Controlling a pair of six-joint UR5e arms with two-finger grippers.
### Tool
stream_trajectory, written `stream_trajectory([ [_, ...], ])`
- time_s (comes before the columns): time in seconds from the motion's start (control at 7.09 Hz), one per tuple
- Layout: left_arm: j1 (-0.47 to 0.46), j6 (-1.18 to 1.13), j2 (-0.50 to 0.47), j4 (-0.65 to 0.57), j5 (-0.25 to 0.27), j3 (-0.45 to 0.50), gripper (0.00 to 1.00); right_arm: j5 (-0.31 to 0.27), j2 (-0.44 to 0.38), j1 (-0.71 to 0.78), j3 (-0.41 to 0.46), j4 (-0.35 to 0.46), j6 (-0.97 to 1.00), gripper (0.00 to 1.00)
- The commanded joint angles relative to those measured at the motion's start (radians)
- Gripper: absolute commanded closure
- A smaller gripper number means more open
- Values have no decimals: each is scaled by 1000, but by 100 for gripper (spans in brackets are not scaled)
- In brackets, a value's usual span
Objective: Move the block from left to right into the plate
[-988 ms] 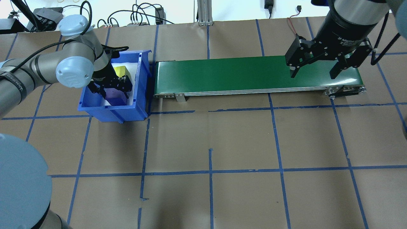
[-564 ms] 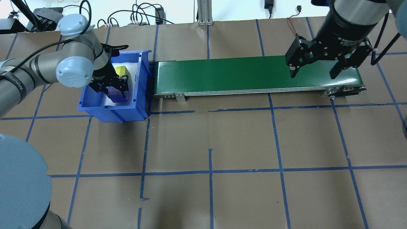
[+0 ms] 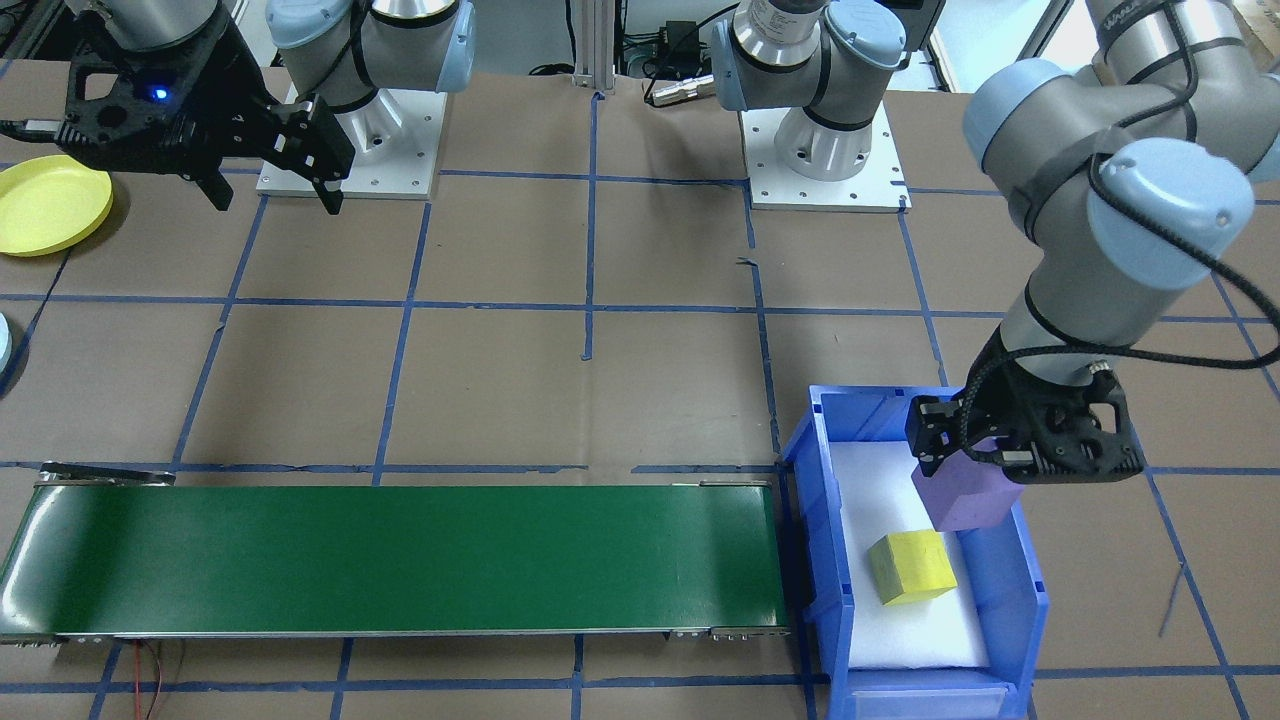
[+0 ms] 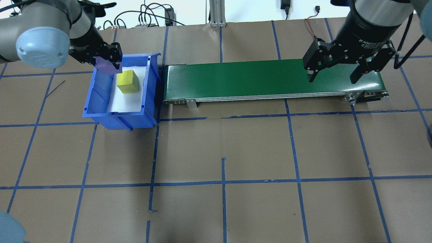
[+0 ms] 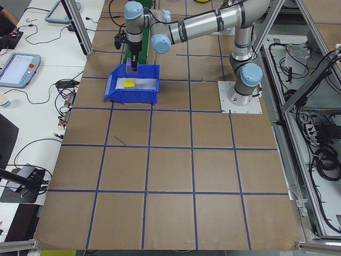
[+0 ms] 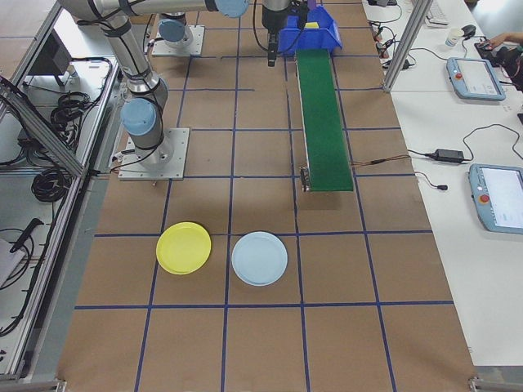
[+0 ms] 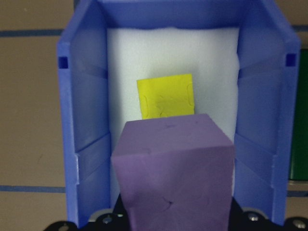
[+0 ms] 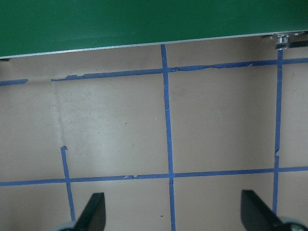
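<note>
My left hand (image 3: 985, 470) grips a purple block (image 3: 966, 494), lifted above the blue bin (image 3: 1020, 590); my wrist view shows it hanging clear over the white lining. A yellow block (image 4: 128, 81) lies in the bin below. My right hand (image 4: 332, 72) hangs spread and empty over the bare table in front of the green conveyor (image 4: 236, 79). The front and right-side views show the yellow plate (image 6: 183, 247) on the table (image 6: 270, 327), beside a pale blue plate (image 6: 259, 258), well apart from the bin.
</note>
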Motion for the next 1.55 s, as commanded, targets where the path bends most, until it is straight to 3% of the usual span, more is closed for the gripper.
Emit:
stream_trajectory([
  [0.0,-83,-121,-14,1,-45,26,67,0,0,-1,0,0,0,0],
  [0.28,-202,-265,-98,93,-45,26,67,0,0,-1,-1,0,0,0],
  [0.85,-240,-295,-204,139,-62,9,66,-2,0,-1,0,-2,0,0],
  [0.99,-240,-287,-221,145,-67,10,47,-2,0,-1,0,-2,0,0],
  [1.13,-240,-281,-220,144,-65,20,0,-2,0,-1,0,-2,0,0],
  [1.41,-237,-271,-180,144,-52,33,0,-2,2,-1,2,-2,-2,0],
])
